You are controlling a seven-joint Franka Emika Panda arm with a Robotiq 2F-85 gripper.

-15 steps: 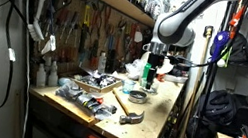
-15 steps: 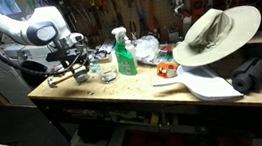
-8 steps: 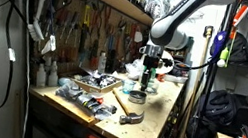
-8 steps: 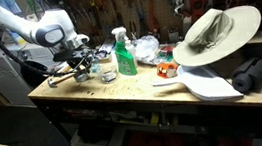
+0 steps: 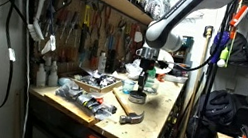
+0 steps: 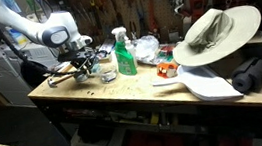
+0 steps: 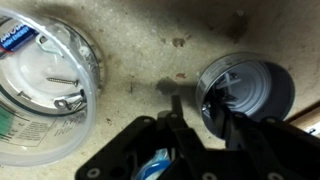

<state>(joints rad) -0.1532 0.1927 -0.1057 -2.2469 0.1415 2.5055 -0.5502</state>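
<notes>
– Pincer: how does it stand?
– Fingers apart, the wall of a tin between them, low over the worktop.
– Nearest thing?
– A dark round tin, its rim just beside one finger. A clear tub holding screws sits on the other side.

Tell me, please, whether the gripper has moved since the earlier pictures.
Yes. In an exterior view the gripper has shifted closer to the dark round tin, which stands unmoved.
</notes>
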